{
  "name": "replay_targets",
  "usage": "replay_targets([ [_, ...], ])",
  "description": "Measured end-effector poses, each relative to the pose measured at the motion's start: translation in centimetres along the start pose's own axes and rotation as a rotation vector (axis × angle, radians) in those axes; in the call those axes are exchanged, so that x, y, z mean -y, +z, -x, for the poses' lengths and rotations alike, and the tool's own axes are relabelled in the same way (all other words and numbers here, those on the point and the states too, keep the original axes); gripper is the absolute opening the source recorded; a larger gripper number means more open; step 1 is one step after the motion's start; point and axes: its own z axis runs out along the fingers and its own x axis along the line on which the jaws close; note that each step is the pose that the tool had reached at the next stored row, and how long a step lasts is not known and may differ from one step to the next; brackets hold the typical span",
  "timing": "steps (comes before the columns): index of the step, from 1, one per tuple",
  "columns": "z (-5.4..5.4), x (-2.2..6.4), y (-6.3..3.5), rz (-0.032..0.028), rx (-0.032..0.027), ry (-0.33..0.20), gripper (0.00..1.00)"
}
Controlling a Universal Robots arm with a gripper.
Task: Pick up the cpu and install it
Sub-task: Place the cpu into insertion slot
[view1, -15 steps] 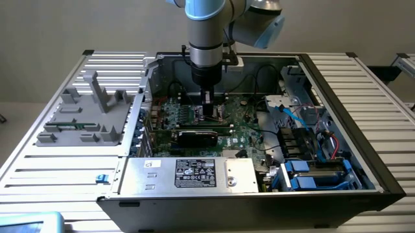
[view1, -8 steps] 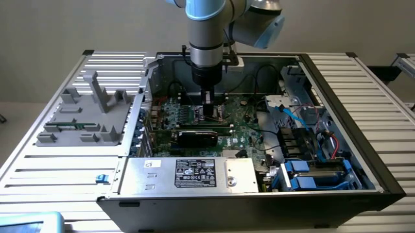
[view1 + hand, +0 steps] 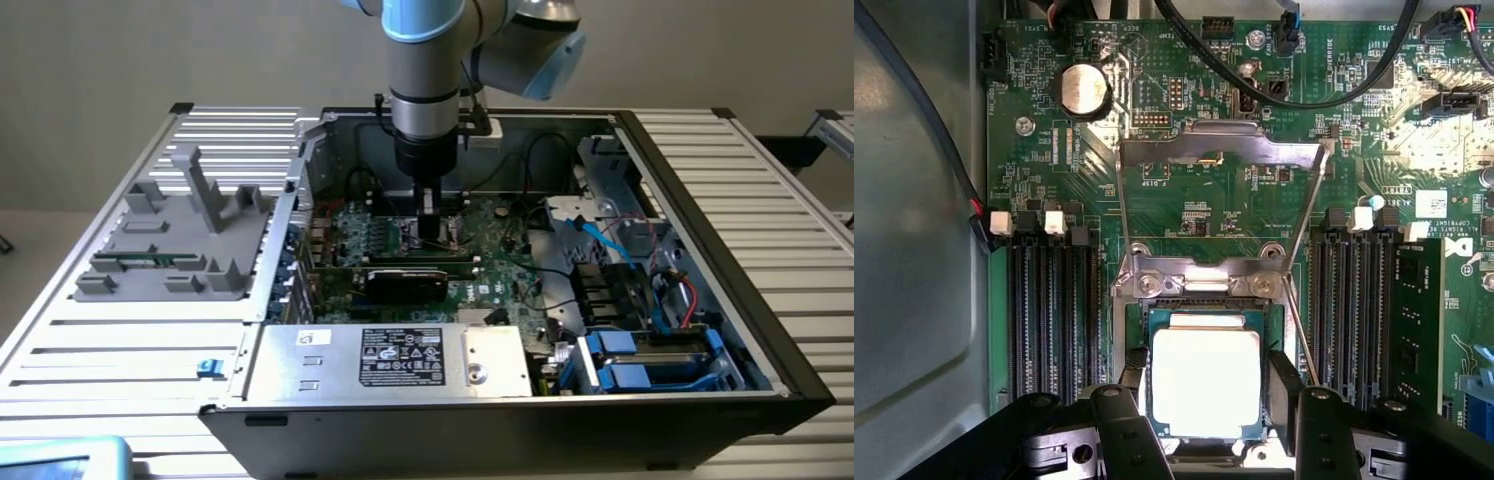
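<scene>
The cpu [image 3: 1206,375], a flat square chip with a pale metal top and a thin green rim, lies level between my gripper's [image 3: 1206,400] black fingers [image 3: 1286,385]. The pads press on two opposite edges, so the gripper is shut on it. It is directly over the black-framed socket [image 3: 1154,312] on the green motherboard [image 3: 1214,215]; whether it rests in the socket I cannot tell. The socket's metal load plate [image 3: 1219,150] stands swung open beyond it. In the exterior view the gripper [image 3: 434,240] reaches straight down into the open computer case [image 3: 694,190], low over the board.
Black memory slots [image 3: 1049,300] flank the socket on both sides. A thin socket lever [image 3: 1299,335] runs beside one finger. Black cables [image 3: 1284,95] arch over the board. A white-labelled silver box [image 3: 400,360] fills the case's near edge, and a grey fixture [image 3: 180,240] sits at the exterior view's left.
</scene>
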Motion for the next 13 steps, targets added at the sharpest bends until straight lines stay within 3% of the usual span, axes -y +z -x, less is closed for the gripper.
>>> replay_targets([
  [10, 0.04, -0.1, 0.0, 0.0, 0.0, 0.0, 0.56],
  [13, 0.04, -0.06, 0.01, 0.0028, -0.0001, 0.001, 0.56],
])
